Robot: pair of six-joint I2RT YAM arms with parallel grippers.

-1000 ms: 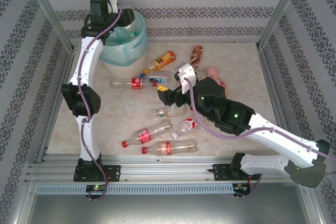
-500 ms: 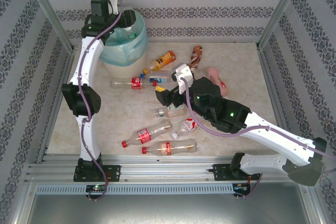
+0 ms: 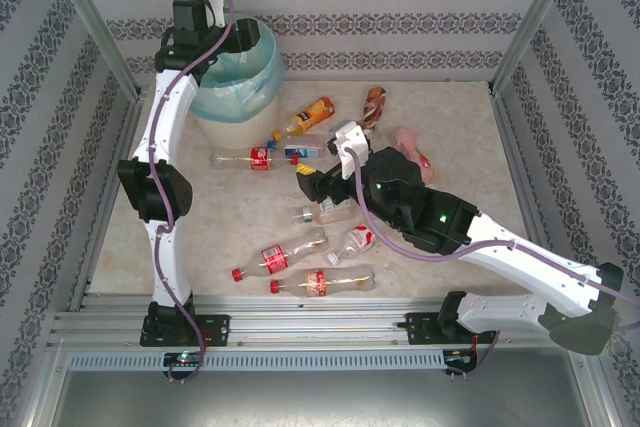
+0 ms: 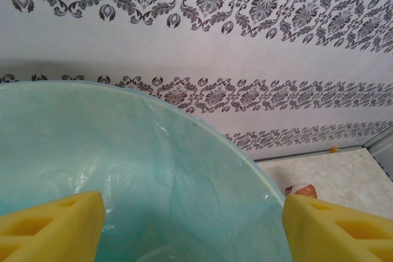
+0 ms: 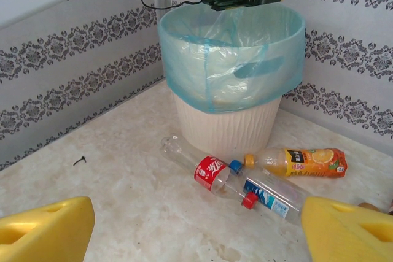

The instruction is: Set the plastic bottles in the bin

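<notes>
Bottles [image 3: 275,257] scattered flat across table [image 3: 460,127], none gripped. Bin [image 3: 238,97] in far-left corner. Left gripper [image 4: 193,234] over bin mouth, fingers spread wide, empty. Right gripper [image 5: 196,237] nearer bottles, fingers spread wide, empty. Red-label bottle [image 5: 207,173] ahead of right fingers, bin beyond it, long axis diagonal to approach. Judged a right-arm pick.

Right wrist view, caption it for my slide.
Open yellow fingers frame a clear red-labelled plastic bottle, an orange bottle and a blue-labelled bottle lying before the round cream-white bin with teal liner.
</notes>
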